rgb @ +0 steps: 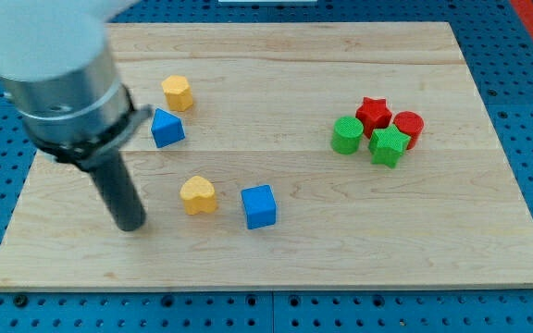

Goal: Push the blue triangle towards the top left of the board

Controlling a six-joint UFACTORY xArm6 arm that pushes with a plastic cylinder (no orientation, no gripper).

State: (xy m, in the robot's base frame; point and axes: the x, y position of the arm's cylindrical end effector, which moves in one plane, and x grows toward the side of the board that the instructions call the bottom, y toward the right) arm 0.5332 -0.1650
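Note:
The blue triangle (167, 128) lies on the wooden board (276, 250) at the upper left, just below a yellow hexagon block (177, 92). My tip (131, 225) rests on the board at the lower left, below and slightly left of the blue triangle, apart from it. A yellow heart-shaped block (198, 195) sits just right of my tip, and a blue cube (258, 206) lies further right. The arm's grey body covers the board's top left corner.
At the view's right a tight cluster holds a red star (373, 112), a red cylinder (408, 127), a green cylinder (346, 135) and a green star (388, 146). A blue pegboard surrounds the board.

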